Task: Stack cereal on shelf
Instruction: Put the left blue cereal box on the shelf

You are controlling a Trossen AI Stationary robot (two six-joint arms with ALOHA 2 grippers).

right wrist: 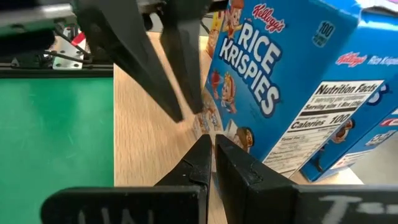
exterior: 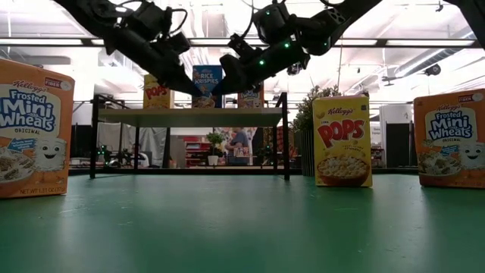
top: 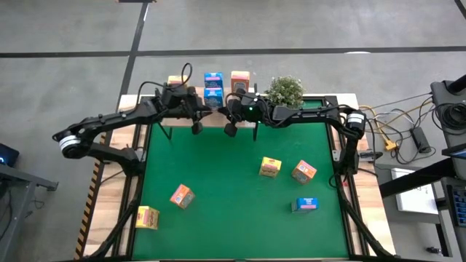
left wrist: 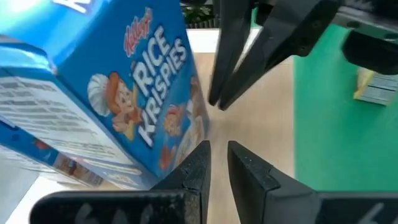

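Observation:
A blue cereal box [left wrist: 143,93] [right wrist: 267,81] sits tilted on the light-wood shelf [exterior: 189,117] at the table's far edge. It leans back on a second blue box [right wrist: 373,93]. A yellow box [top: 175,80] stands to its left on the shelf and an orange one [top: 239,80] to its right. My left gripper [left wrist: 219,152] [top: 196,127] comes from the left, all but shut, with nothing between its fingers. My right gripper [right wrist: 213,142] [top: 231,129] comes from the right, shut. Both sets of tips are at the tilted box's lower front. My left gripper has the outer side of one finger [left wrist: 196,165] beside the tilted box's lower front corner [left wrist: 183,146], slanting down from the table's left; I cannot tell whether it touches. My right gripper's shut tips meet the box's front near its bottom edge [right wrist: 214,124], coming nearly level from the table's right.
Loose cereal boxes lie on the green table top: yellow [top: 270,167], orange [top: 303,172], blue [top: 306,204], orange [top: 182,196], yellow [top: 148,217]. A small potted plant [top: 285,90] stands right of the shelf. The shelf's thin black legs [exterior: 286,140] reach down to the mat.

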